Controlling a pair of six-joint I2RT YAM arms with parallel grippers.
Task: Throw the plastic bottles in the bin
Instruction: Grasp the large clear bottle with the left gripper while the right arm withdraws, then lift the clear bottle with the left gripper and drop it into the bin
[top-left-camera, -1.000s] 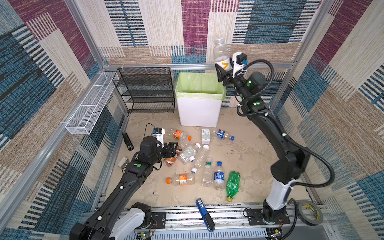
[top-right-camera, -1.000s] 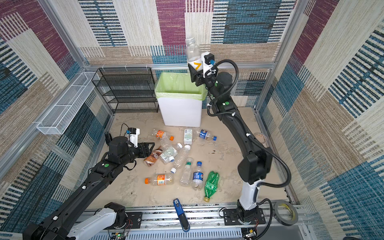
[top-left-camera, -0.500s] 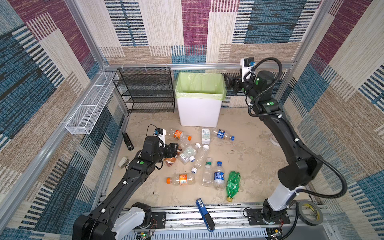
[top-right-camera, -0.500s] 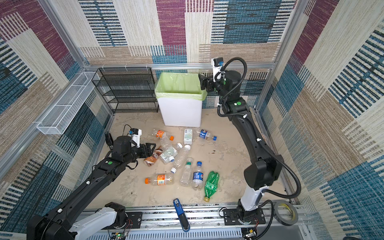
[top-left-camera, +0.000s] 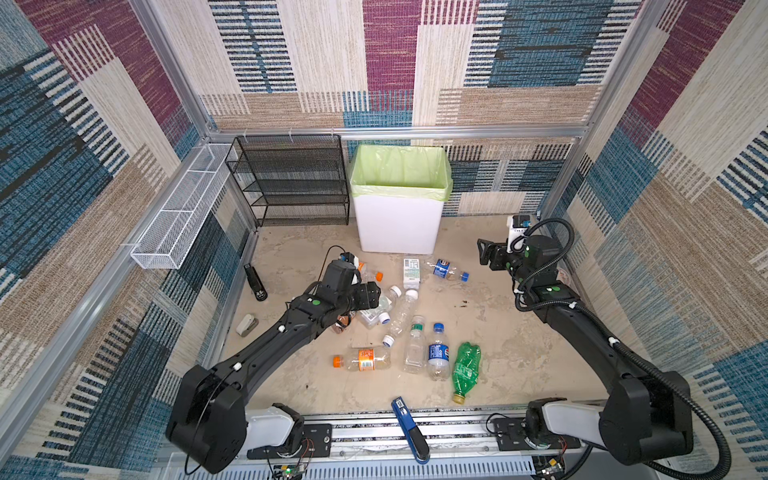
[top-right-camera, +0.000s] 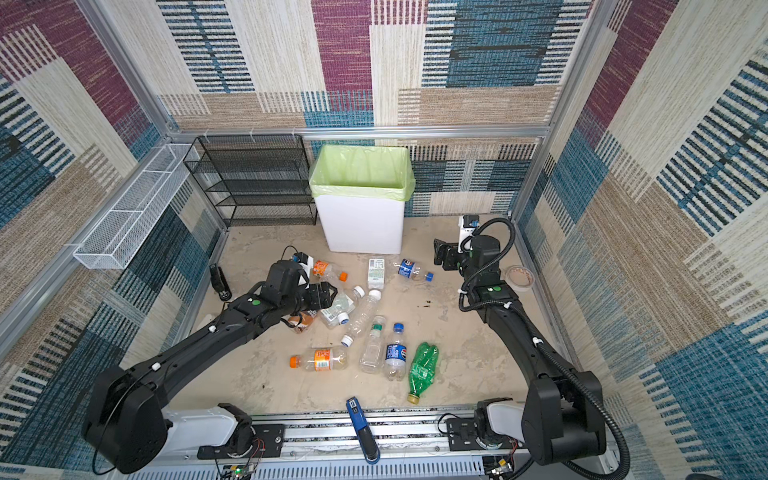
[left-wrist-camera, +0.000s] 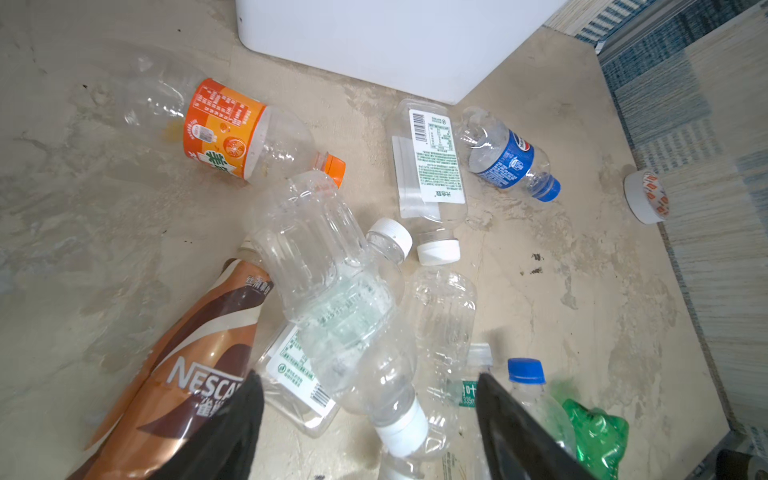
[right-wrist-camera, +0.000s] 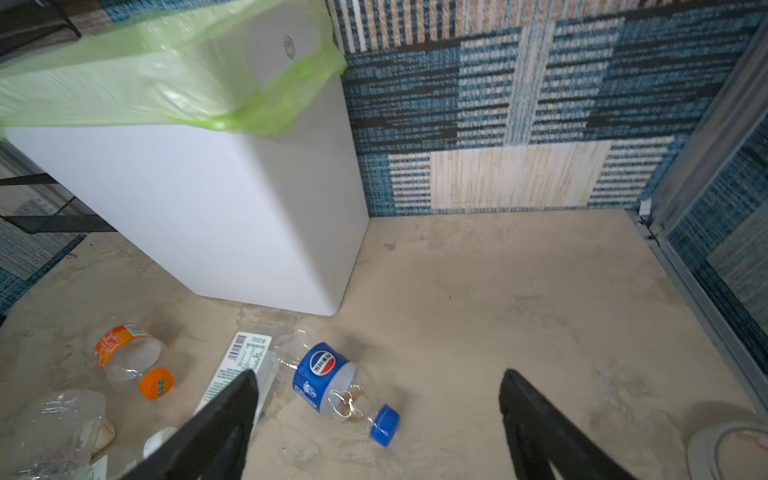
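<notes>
The bin (top-left-camera: 399, 226) (top-right-camera: 359, 224) stands at the back, white with a green liner. Several plastic bottles lie on the floor before it. My left gripper (top-left-camera: 370, 293) (left-wrist-camera: 369, 380) is open over the pile; a clear white-capped bottle (left-wrist-camera: 332, 299) lies between its fingers, untouched, beside a brown bottle (left-wrist-camera: 187, 365) and an orange-labelled one (left-wrist-camera: 224, 129). My right gripper (top-left-camera: 484, 253) (right-wrist-camera: 379, 374) is open and empty, low to the right of the bin (right-wrist-camera: 208, 208). A blue-labelled bottle (right-wrist-camera: 328, 376) (top-left-camera: 446, 269) lies on the floor ahead of it. A crushed green bottle (top-left-camera: 466, 368) lies nearer the front.
A black mesh rack (top-left-camera: 291, 178) stands left of the bin, and a white wire basket (top-left-camera: 183, 208) hangs on the left wall. A tape roll (top-right-camera: 519, 276) (right-wrist-camera: 727, 449) lies by the right wall. A blue stapler (top-left-camera: 409, 428) sits at the front rail.
My right gripper held a clear bottle above the bin; that bottle is gone and the arm has dropped to the floor right of the bin, jaws open. My left jaws have stayed open.
</notes>
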